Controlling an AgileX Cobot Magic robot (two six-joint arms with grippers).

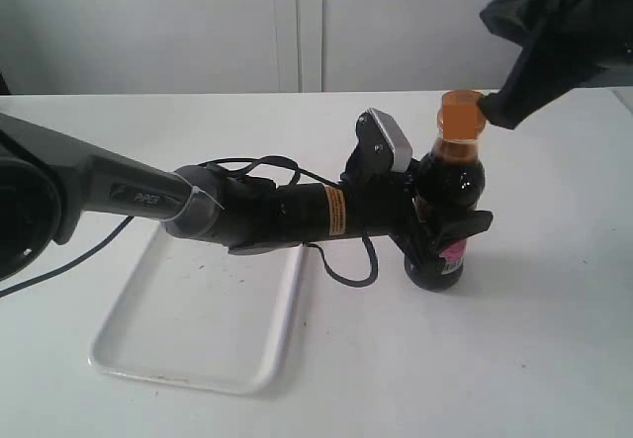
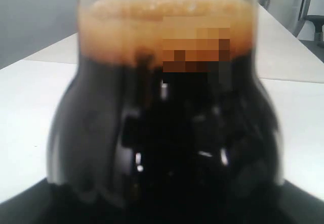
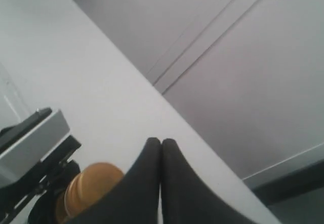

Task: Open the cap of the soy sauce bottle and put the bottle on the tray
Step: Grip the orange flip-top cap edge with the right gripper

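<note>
With the left gripper clamped around the small clear bottle of dark soy sauce, upright on the white table right of the flat white plastic tray, the right gripper, fingers pressed together, touches the closed orange-brown cap and likely must lever it upward.

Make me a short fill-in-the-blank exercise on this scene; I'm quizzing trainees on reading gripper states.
1. The left gripper grips the soy sauce bottle around its ____.
2. The right gripper has its fingertips pressed ____, beside the cap.
3. The bottle stands on the table, not on the white ____.
4. The cap's colour is ____.

Missing words: body; together; tray; orange-brown
</note>
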